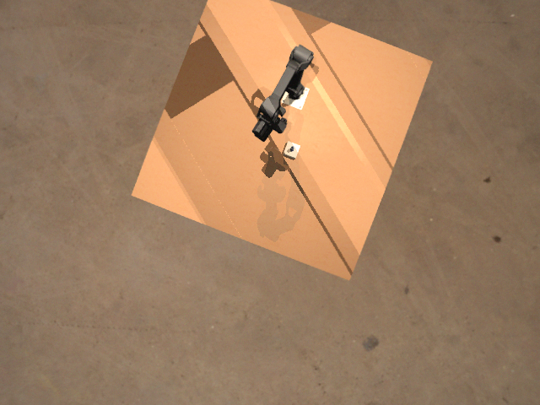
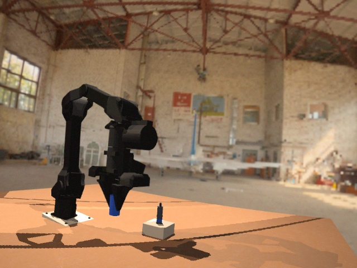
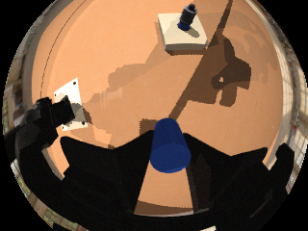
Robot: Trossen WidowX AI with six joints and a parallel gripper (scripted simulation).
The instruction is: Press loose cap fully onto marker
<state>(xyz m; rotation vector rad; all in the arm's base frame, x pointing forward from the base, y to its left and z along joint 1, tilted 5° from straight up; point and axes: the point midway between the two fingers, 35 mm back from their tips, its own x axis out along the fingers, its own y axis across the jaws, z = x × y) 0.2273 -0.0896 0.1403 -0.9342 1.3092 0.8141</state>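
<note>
In the exterior view, locate the holder block (image 1: 286,153) (image 2: 152,229) (image 3: 180,40) at near centre on the table (image 1: 331,218) (image 2: 245,221) (image 3: 106,53). Your marker (image 1: 291,148) (image 2: 159,214) (image 3: 187,19) projects upright from it, uncapped. To its left, your gripper (image 1: 275,124) (image 2: 115,204) (image 3: 167,135) holds the blue cap (image 2: 114,210) (image 3: 170,153) between its fingers, above the table and apart from the marker. Farther left, note the white base plate (image 1: 299,105) (image 2: 86,218) (image 3: 71,89) under the arm. At far left stands a paned window (image 2: 19,80); red and blue wall posters (image 2: 182,100) hang at far centre.

Large blurred hall with pale brick walls (image 2: 173,69) | rust-red steel roof trusses (image 2: 204,28) | multi-pane window (image 2: 19,80) at left | brown, dark-spotted floor (image 1: 174,305) (image 2: 259,201)
</note>
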